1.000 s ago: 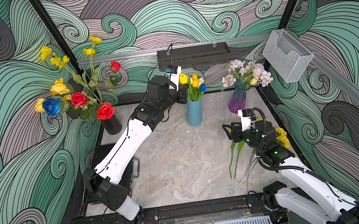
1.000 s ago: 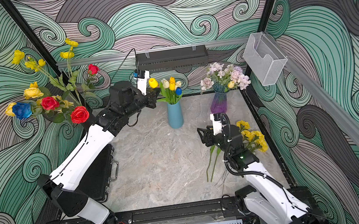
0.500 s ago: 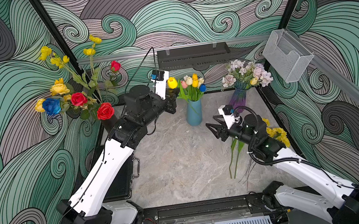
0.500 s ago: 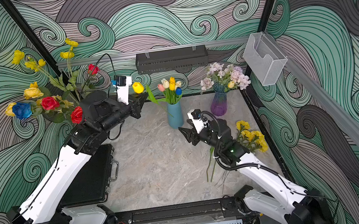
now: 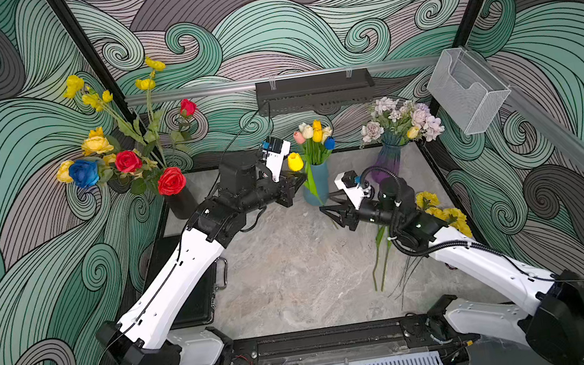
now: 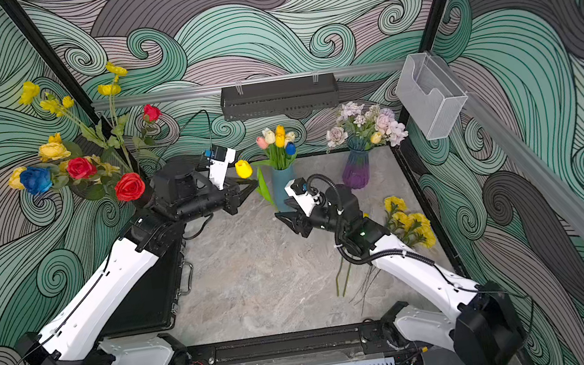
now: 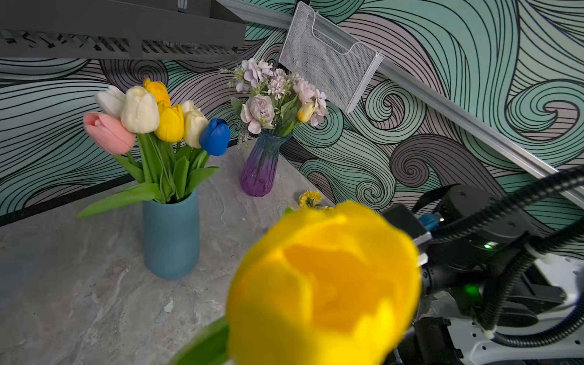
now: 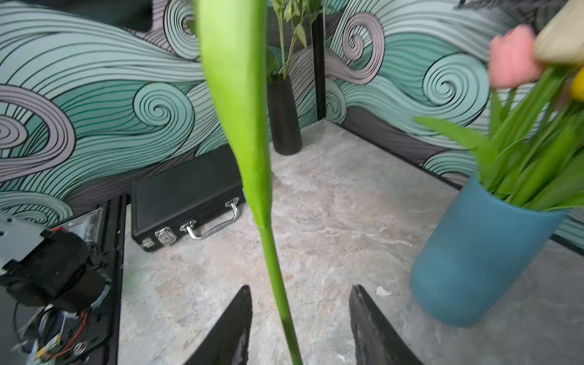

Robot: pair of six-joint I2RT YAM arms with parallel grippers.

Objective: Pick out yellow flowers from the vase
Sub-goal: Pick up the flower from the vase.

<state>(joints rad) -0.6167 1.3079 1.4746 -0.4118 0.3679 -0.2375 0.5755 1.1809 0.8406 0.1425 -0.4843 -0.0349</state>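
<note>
Now the left fingers (image 6: 245,189) pinch the yellow tulip (image 6: 243,169) just beside the blue vase (image 6: 284,192), its stem (image 8: 275,284) hanging between the spread right fingers (image 8: 234,322) (neither touching it). Bare counter (image 6: 256,273) lies open below, toward the front edge.

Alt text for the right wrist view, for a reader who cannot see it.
A green flower stem with a long leaf stands between the open black fingers of the right gripper, touching neither. Around it on the marble table are a blue vase of tulips, a closed black case and a black vase.
</note>
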